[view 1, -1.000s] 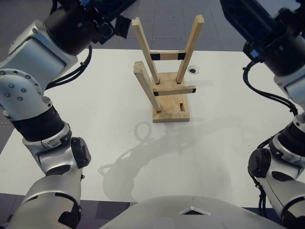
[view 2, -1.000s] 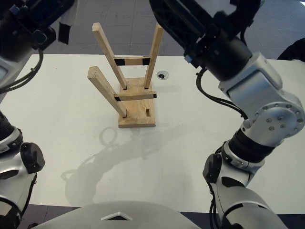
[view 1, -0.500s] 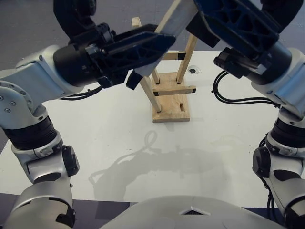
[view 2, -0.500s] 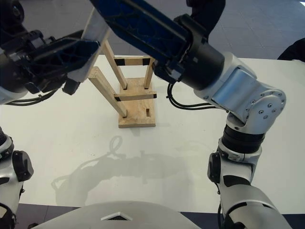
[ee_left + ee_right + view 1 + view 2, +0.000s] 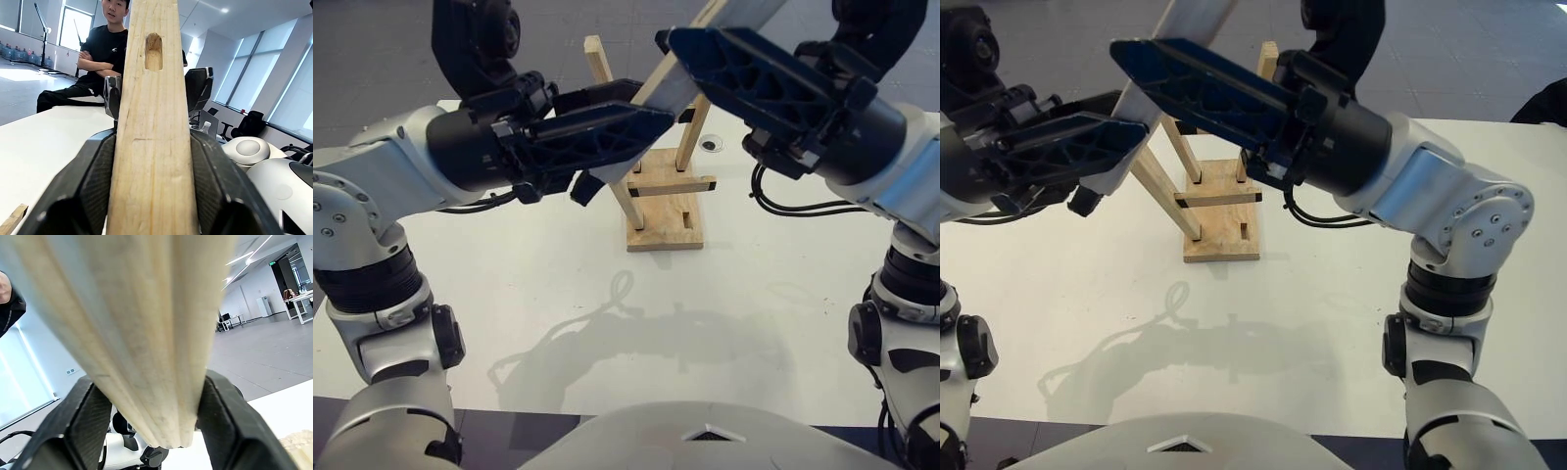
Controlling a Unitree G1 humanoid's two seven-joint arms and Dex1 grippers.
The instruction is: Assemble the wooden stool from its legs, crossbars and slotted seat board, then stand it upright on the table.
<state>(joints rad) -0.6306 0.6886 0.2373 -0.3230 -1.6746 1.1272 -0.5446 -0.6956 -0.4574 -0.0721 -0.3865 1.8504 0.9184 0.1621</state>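
**Partly assembled stool on the work surface.** A white rectangular tabletop (image 5: 509,255) is shown against a grey tiled floor (image 5: 372,49). A small dark round grommet (image 5: 709,144) is set into the tabletop near its far edge.

At centre, a pale square slotted wooden seat board (image 5: 666,233) is laid flat on the table. Three pale wooden legs (image 5: 619,191) are stood up from it and joined by two crossbars (image 5: 672,184) with black-taped ends. One slot (image 5: 689,210) in the board is seen open.

A fourth, loose wooden leg (image 5: 151,98) is held aslant above the table, close to the stool. On the left, the left gripper (image 5: 152,147) is clamped on its lower part. On the right, the right gripper (image 5: 146,396) is clamped on it higher up.

Tall office windows (image 5: 274,73) are seen behind.
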